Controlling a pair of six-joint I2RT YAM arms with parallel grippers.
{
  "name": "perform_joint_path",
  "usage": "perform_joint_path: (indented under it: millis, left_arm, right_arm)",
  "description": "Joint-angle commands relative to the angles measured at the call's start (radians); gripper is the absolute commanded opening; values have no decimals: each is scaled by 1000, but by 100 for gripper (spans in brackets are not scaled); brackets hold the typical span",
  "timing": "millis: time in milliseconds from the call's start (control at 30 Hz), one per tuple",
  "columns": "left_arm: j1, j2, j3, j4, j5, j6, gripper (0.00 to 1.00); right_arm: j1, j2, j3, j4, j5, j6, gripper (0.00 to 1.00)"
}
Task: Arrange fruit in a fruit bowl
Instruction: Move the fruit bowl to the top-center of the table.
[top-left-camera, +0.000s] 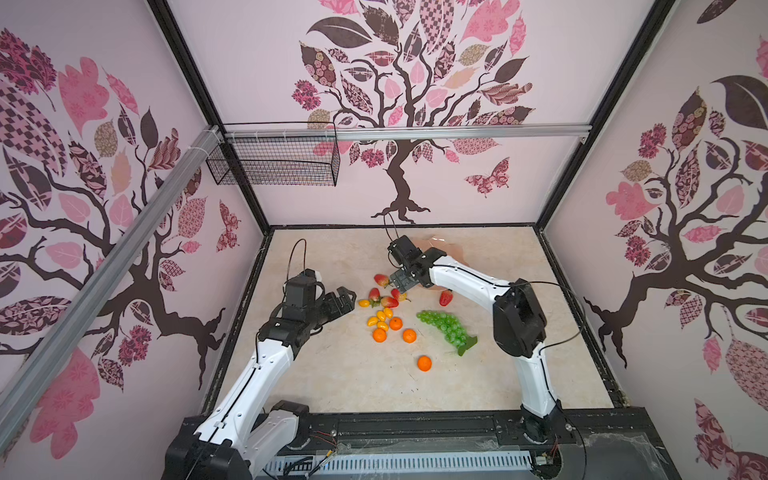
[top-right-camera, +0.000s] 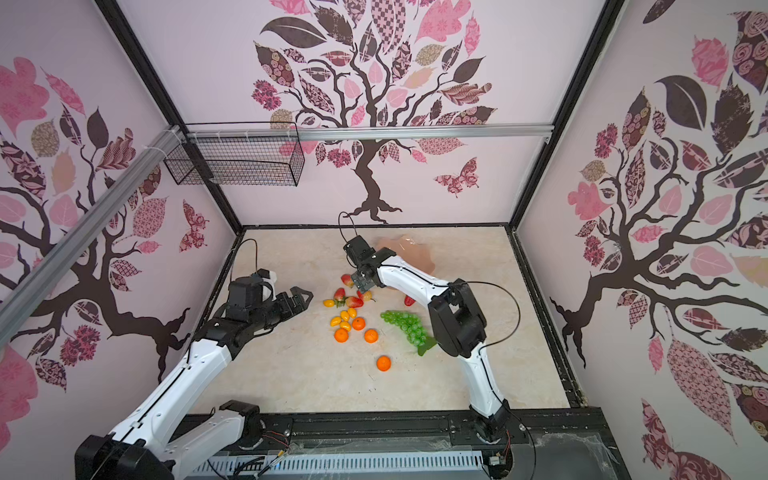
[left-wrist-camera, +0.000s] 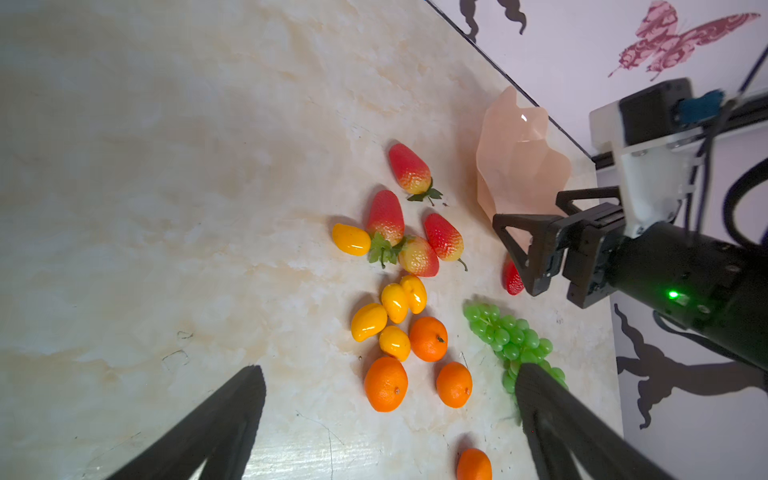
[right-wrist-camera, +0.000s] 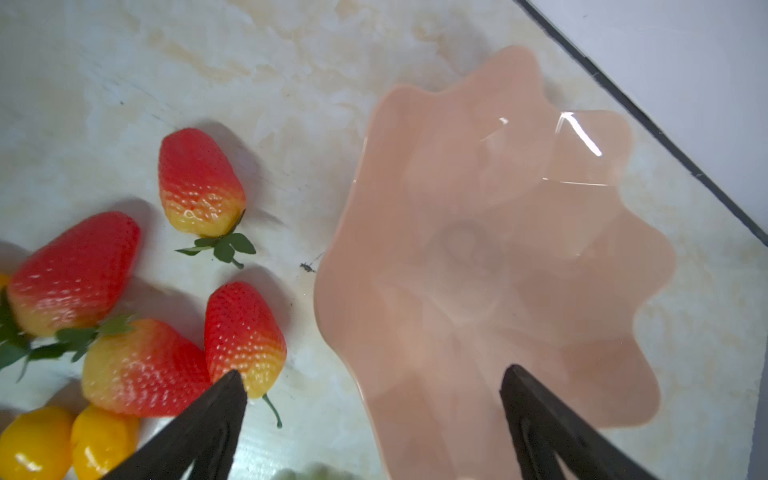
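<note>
Peach-pink and translucent, the fruit bowl (right-wrist-camera: 478, 187) sits empty near the far edge of the counter (top-left-camera: 332, 382), right of centre. Every fruit lies on the counter and none in the bowl, so I judge the task barely begun. My right tool (right-wrist-camera: 374, 374) hangs over the bowl's near rim, jaws spread wide with nothing between them. In the wrist view one side lines up with the bowl and the other with the stem end of the closest strawberry (right-wrist-camera: 245, 332). I read this as a stance between bowl and fruit, wide enough to take a strawberry across its body. Three more strawberries (top-left-camera: 389, 302) lie close by, and a fifth strawberry (top-left-camera: 446, 298) lies apart under the right forearm, just beside the bowl. Nearer me are the yellow tomatoes (top-left-camera: 381, 320), four tangerines (top-left-camera: 409, 336) and the grape bunch (top-left-camera: 446, 328). My left tool (top-left-camera: 345, 297), likewise spread and empty, hovers at the left of the pile, presumably held clear so the arms do not cross. Round tangerines may roll if nudged.
</note>
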Motion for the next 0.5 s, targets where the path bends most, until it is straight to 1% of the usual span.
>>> perform_joint_path:
  millis: [0, 167, 233, 367, 467]
  left_arm:
    - [-43, -15, 47, -2, -45, 28, 98]
    - [-112, -18, 50, 27, -61, 47, 98]
    - [-148, -15, 53, 43, -60, 65, 98]
    - [-247, 5, 64, 78, -64, 108, 98]
    - [-331, 25, 69, 107, -76, 136, 98]
  right_arm:
    - [4, -196, -137, 132, 57, 104, 99]
    - [-4, -432, -427, 279, 75, 233, 100]
    - [-19, -519, -526, 312, 26, 294, 100]
    - [-80, -662, -666, 259, -97, 444, 100]
    - [-97, -780, -790, 265, -169, 478, 98]
